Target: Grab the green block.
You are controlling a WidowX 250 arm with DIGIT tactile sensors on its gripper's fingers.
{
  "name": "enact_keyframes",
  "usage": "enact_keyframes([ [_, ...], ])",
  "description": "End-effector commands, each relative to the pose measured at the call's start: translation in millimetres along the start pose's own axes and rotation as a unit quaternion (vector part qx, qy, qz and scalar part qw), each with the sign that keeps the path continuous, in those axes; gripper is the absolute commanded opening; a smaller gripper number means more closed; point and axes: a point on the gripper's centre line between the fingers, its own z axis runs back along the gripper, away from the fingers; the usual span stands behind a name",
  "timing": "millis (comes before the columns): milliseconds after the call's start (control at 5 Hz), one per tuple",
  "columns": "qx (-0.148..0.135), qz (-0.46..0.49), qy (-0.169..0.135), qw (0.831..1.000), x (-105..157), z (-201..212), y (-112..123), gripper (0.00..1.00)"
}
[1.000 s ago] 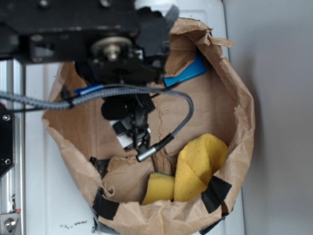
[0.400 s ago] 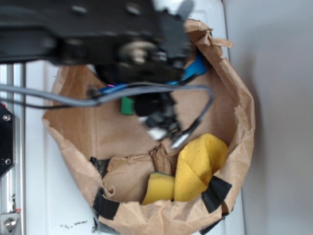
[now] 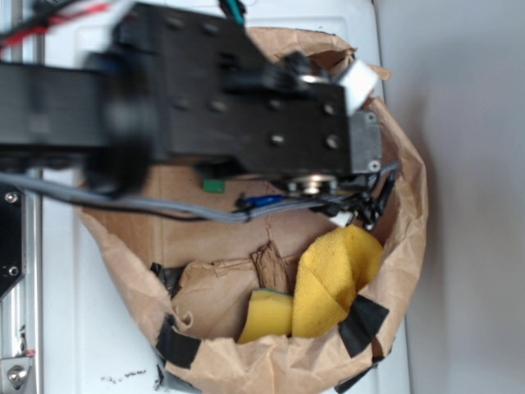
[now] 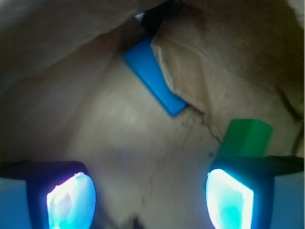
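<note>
The green block (image 4: pixel 245 137) lies on the brown paper floor of the bag, just beyond my right fingertip (image 4: pixel 228 196) in the wrist view. In the exterior view only a small corner of the green block (image 3: pixel 213 185) shows under the black arm. My gripper (image 4: pixel 150 191) is open, its two lit pads wide apart with only bare paper between them. From outside, the gripper (image 3: pixel 359 211) hangs low at the bag's right side, mostly hidden by the arm. A blue block (image 4: pixel 153 82) lies farther ahead, partly tucked under a paper fold.
A crumpled brown paper bag (image 3: pixel 404 246) with black tape patches rings the work area, and its walls stand close around the gripper. A yellow sponge (image 3: pixel 332 275) lies at the bag's near side. A grey cable (image 3: pixel 123 201) trails across the bag.
The arm has swung to the right across the bag, carrying the gripper from the left-middle to the right side. The green block came into view from under the arm.
</note>
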Motion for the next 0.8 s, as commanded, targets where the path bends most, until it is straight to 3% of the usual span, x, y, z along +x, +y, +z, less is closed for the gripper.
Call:
enact_keyframes([
  [0,-0.028,0.008,-0.019,0.999,11,16,-5,1.0],
  [200,-0.028,0.008,-0.019,0.999,11,16,-5,1.0],
  [600,-0.096,-0.069,-0.038,0.992,17,4,43,1.0],
])
